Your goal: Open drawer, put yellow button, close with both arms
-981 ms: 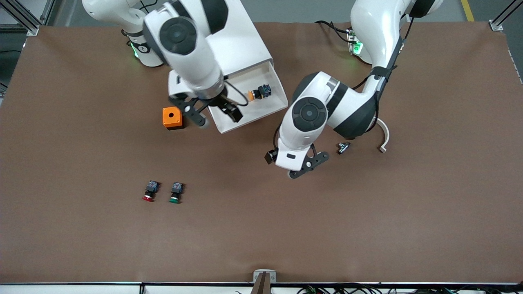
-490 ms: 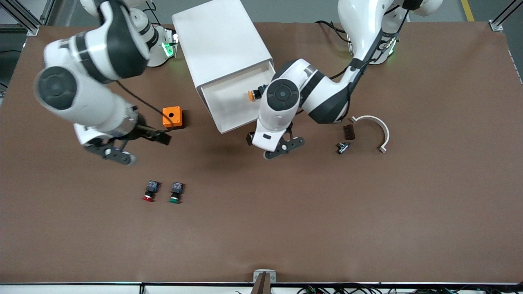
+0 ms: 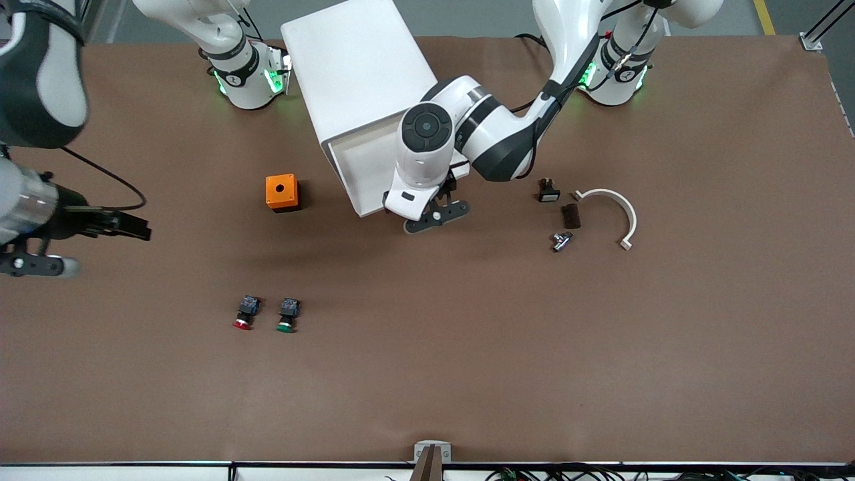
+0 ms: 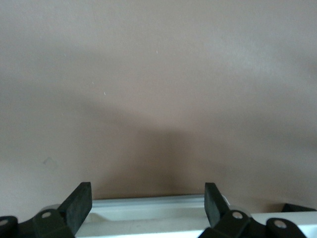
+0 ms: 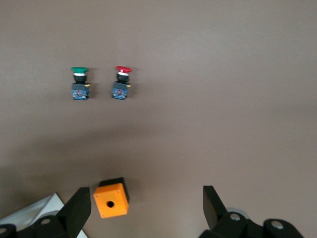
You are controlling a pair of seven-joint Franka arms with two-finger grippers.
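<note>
In the front view the left pincer (image 3: pixel 427 212) hangs over the open drawer's (image 3: pixel 357 167) front edge, the yellow button hidden under that arm, the right pincer (image 3: pixel 80 244) apart over the counter's (image 3: pixel 467 347) end; the left wrist view shows fingers (image 4: pixel 79 203) spread above the drawer rim (image 4: pixel 148 206); the right wrist view shows fingers (image 5: pixel 79 210) spread over an orange box (image 5: pixel 111 198)

orange box (image 3: pixel 281 192), red button (image 3: pixel 244 312), green button (image 3: pixel 287 315)

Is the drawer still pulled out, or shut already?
Open: the drawer juts from the cabinet, its tray floor showing. The left claw hovers open at its front edge.
</note>
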